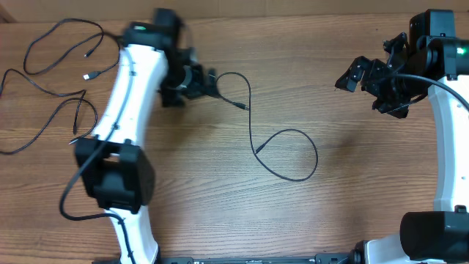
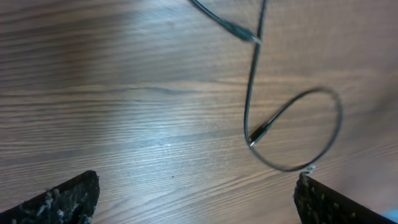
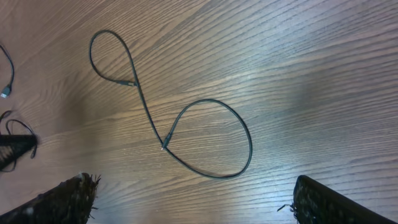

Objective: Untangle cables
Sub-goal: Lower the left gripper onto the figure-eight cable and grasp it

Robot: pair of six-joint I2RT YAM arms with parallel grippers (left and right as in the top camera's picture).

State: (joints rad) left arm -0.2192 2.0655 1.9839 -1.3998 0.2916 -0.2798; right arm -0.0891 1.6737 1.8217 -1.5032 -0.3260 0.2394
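One thin black cable [image 1: 253, 132] lies alone mid-table in an S shape with two loops, both plug ends resting on the wood. The other cables [image 1: 55, 70] lie spread out at the far left, beside the left arm. My left gripper [image 1: 205, 82] hovers open near the lone cable's upper loop. In the left wrist view that cable [image 2: 251, 93] lies ahead of the left gripper [image 2: 196, 205], with nothing between the fingers. My right gripper [image 1: 366, 86] is open at the right, well apart from the cable. The right wrist view shows the whole cable [image 3: 149, 118] beyond the empty right gripper [image 3: 199, 205].
The table is brown wood grain [image 1: 352, 191]. The white left arm [image 1: 128, 95] lies between the left cables and the lone one. Thicker black robot leads run along both arms [image 1: 73, 183]. A plug end [image 3: 5, 92] shows at the right wrist view's left edge.
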